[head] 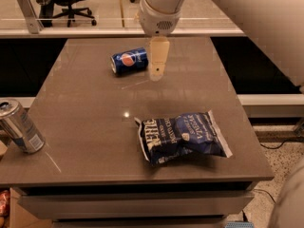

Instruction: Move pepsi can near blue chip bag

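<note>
The pepsi can (pixel 128 61) lies on its side at the far middle of the brown table (pixel 85 122), its logo facing me. The blue chip bag (pixel 183 137) lies flat at the front right of the table, white lettering up. My gripper (pixel 158 65) hangs from the white arm just to the right of the can, pointing down, close to the can's right end and well above the table. The bag is well in front of the gripper.
A silver-grey can with a blue label (pixel 20 126) stands tilted at the table's left edge. Beyond the table's far edge is a rail (pixel 71 32) and office chairs (pixel 66 1). The white arm (pixel 256 18) crosses the upper right.
</note>
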{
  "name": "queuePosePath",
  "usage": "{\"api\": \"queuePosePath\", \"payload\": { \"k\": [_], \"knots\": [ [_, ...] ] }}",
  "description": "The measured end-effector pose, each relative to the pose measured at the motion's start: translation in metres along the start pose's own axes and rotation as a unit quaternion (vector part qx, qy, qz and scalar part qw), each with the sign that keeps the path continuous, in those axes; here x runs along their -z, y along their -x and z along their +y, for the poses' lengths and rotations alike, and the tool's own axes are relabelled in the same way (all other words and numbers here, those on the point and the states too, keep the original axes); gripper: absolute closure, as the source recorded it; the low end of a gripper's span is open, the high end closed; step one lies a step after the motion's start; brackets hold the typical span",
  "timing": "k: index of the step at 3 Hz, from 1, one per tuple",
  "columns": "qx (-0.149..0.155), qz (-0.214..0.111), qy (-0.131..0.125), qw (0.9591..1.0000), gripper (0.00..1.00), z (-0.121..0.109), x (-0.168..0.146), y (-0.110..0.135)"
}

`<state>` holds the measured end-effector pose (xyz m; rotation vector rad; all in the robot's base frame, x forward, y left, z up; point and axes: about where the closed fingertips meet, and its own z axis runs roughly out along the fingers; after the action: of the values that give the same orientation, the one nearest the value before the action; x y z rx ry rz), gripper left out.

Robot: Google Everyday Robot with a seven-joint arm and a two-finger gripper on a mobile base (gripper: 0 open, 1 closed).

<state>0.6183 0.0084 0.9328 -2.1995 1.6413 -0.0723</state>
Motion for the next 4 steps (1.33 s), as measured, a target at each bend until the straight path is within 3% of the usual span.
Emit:
{"api": "queuePosePath", "payload": {
  "k": [1,4],
  "knots": [
    [0.005,0.006,0.012,0.9999,0.0,-0.0044,-0.0284,0.0094],
    [0.005,0.029,0.005,0.9996,0.0,-0.0012,-0.0258,0.0046]
  ]
}}
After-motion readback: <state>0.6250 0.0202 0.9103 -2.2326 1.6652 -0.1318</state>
